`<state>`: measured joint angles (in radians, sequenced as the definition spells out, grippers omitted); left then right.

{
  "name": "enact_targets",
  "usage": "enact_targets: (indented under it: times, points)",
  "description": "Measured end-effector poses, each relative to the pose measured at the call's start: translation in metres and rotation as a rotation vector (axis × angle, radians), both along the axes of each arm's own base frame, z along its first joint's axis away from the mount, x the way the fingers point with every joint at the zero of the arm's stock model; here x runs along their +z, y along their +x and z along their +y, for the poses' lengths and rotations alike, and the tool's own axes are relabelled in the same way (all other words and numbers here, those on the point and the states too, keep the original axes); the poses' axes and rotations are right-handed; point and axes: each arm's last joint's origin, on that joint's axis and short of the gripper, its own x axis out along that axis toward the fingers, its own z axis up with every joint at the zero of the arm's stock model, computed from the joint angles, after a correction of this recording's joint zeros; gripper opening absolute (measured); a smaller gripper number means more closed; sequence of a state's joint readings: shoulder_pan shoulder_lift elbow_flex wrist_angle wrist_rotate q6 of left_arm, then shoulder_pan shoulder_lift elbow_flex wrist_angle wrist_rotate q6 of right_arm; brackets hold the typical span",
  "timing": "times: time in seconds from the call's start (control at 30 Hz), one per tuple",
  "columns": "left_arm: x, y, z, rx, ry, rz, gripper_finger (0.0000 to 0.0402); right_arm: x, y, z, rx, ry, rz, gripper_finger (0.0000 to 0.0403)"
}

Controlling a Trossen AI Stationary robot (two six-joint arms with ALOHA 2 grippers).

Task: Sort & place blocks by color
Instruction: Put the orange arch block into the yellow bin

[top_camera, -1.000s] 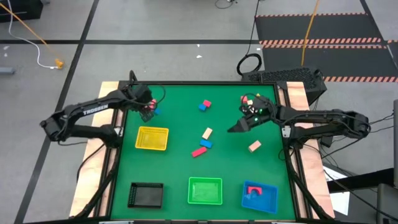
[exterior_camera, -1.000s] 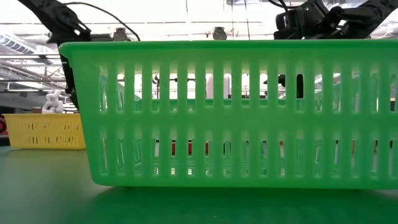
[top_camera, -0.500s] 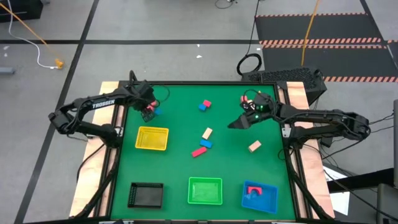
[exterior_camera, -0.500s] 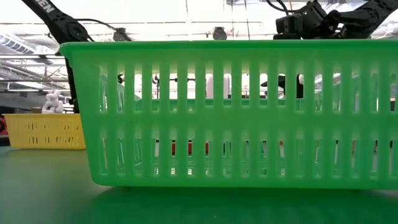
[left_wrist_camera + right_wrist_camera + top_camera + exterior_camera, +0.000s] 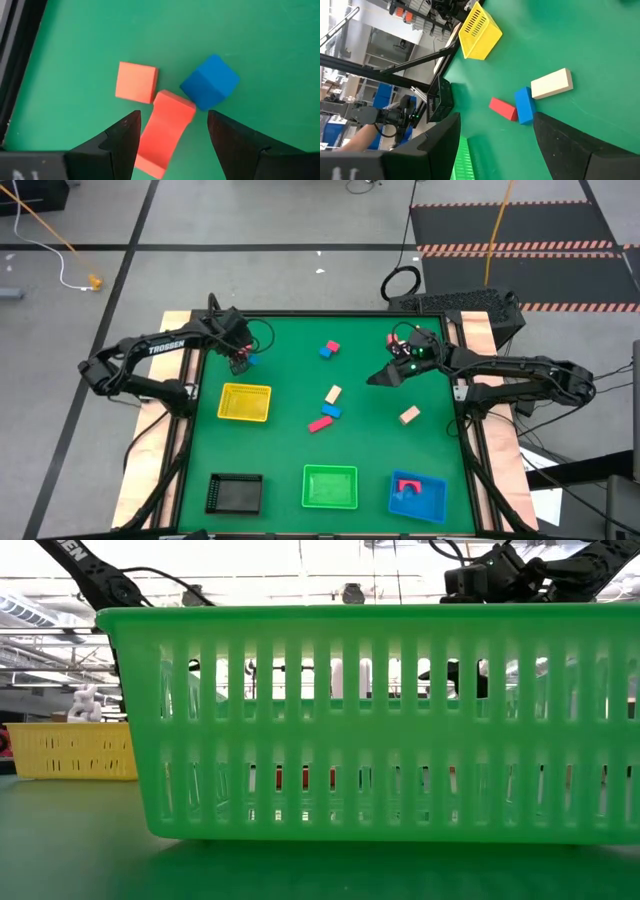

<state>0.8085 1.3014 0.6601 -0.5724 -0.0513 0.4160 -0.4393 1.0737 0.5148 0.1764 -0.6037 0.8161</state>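
Now the left end effector [image 5: 170, 131] hangs open over a cluster of blocks at the far left of the green tabletop [image 5: 290, 355].
Between its spread fingers lies a red bar [image 5: 165, 132], touching a red cube [image 5: 136, 82] and a blue cube [image 5: 210, 82]. The right end effector [image 5: 380, 378] hovers open, empty, near the far right; its wrist view shows a cream bar [image 5: 551, 83], blue block [image 5: 524, 105] and red block [image 5: 502, 108] together mid-tabletop. Another cream block [image 5: 409, 415] sits apart; the blue tray [image 5: 417, 497] holds a pink piece.

2 dark, slender arms are showing jointed black links; the left arm [image 5: 150, 352] is wearing white "TROSSEN" lettering, thin black cables are looping near both wrists, and a green light is glowing on the right arm [image 5: 500, 367].
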Motion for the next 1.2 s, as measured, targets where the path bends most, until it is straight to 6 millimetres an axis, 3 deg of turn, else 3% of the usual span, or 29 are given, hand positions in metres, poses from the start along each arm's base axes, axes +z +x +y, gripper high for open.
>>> enact_targets:
  times: [0.37,0.63,0.77,0.97,1.2]
  points:
    - [-0.032,0.002,0.014,0.044,-0.08,0.111,0.0232,0.0,0.0,0.0,0.02,-0.049,-0.01,0.024]
    - [-0.035,0.002,0.014,0.039,-0.134,0.083,0.0227,0.0,0.0,0.0,0.022,-0.059,-0.011,0.024]
    - [-0.036,0.002,0.012,0.071,-0.187,0.053,0.0179,0.0,0.0,0.0,0.025,-0.071,-0.013,0.024]
    - [-0.037,0.002,0.01,0.114,-0.233,0.028,0.0053,0.0,0.0,0.0,0.034,-0.095,-0.018,0.024]
    - [-0.036,0.003,0.01,0.206,-0.255,0.011,0.0052,0.0,0.0,0.0,0.034,-0.095,-0.018,0.024]
